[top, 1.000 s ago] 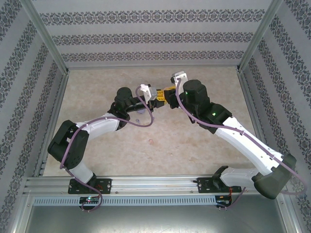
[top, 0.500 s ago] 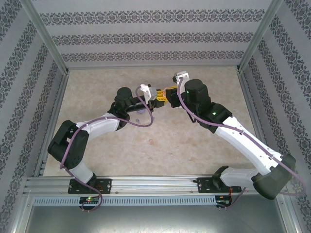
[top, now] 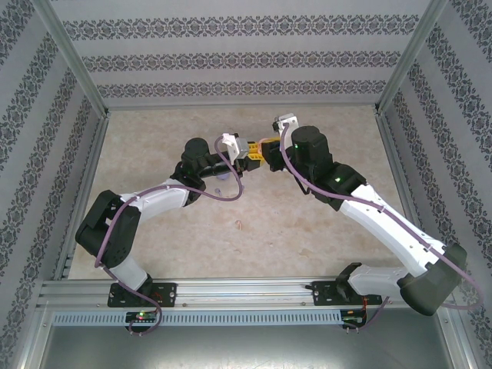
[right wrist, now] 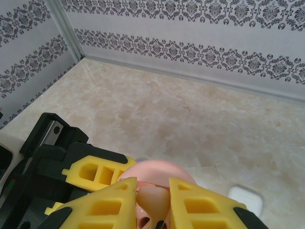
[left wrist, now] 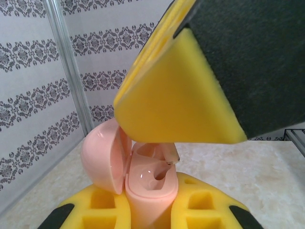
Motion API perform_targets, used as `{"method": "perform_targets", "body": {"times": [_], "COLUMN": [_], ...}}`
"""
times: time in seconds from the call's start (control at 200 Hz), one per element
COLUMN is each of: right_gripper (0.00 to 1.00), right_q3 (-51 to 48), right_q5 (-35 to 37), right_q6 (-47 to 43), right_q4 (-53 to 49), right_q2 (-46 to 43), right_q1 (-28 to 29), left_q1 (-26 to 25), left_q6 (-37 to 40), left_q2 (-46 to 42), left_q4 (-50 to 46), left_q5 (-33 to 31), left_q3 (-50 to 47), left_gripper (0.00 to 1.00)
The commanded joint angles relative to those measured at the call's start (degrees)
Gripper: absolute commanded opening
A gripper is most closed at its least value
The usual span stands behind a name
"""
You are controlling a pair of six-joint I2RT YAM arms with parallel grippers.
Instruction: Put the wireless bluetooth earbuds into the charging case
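In the left wrist view, a pink charging case (left wrist: 150, 188) stands upright with its lid (left wrist: 102, 155) swung open to the left. My left gripper (left wrist: 151, 195) is shut on its body. A pinkish earbud (left wrist: 167, 153) hangs stem-down just over the case's socket. My right gripper (right wrist: 152, 193) is shut on that earbud (right wrist: 153, 198), right above the pink case (right wrist: 159, 171). From the top camera, the left gripper (top: 250, 151) and right gripper (top: 269, 150) meet tip to tip above mid-table. Another small earbud (top: 241, 224) lies on the table nearer the arm bases.
A white case (right wrist: 245, 200) lies on the marble tabletop to the right of my right gripper. Patterned walls with metal posts (left wrist: 71, 71) enclose the table on three sides. A small purplish item (top: 218, 187) sits by the left forearm.
The right arm has barely shifted; both grippers stay together over the middle of the table with the same holds.
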Motion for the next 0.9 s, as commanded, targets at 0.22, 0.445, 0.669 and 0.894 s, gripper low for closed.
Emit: {"method": "perform_targets", "body": {"times": [0.22,0.445,0.669,0.894], "right_gripper": [0.20,0.19,0.19,0.18], "right_q3": [-0.06,-0.28,-0.97,-2.07], "right_q5": [-0.21,0.58,3.19,4.83], "right_q6": [-0.63,-1.22,-3.49,-5.68], "right_q4": [0.08,-0.01,0.47,1.92], "right_q2": [1.92,2.53,2.67,1.75], "right_q1": [-0.72,-0.64,0.29,1.23], "left_q1": [-1.04,-1.19,-1.44,-1.63], "left_q6": [0.02,0.02,0.27,1.25], "left_q2": [-1.53,-1.68,-2.08,-2.56], "left_q4": [0.98,0.69,0.06,-1.67], "left_q5": [2.71,3.33,3.78,4.18], "left_q3": [2.00,2.08,2.21,2.43], "left_gripper": [0.00,0.00,0.00,0.00]}}
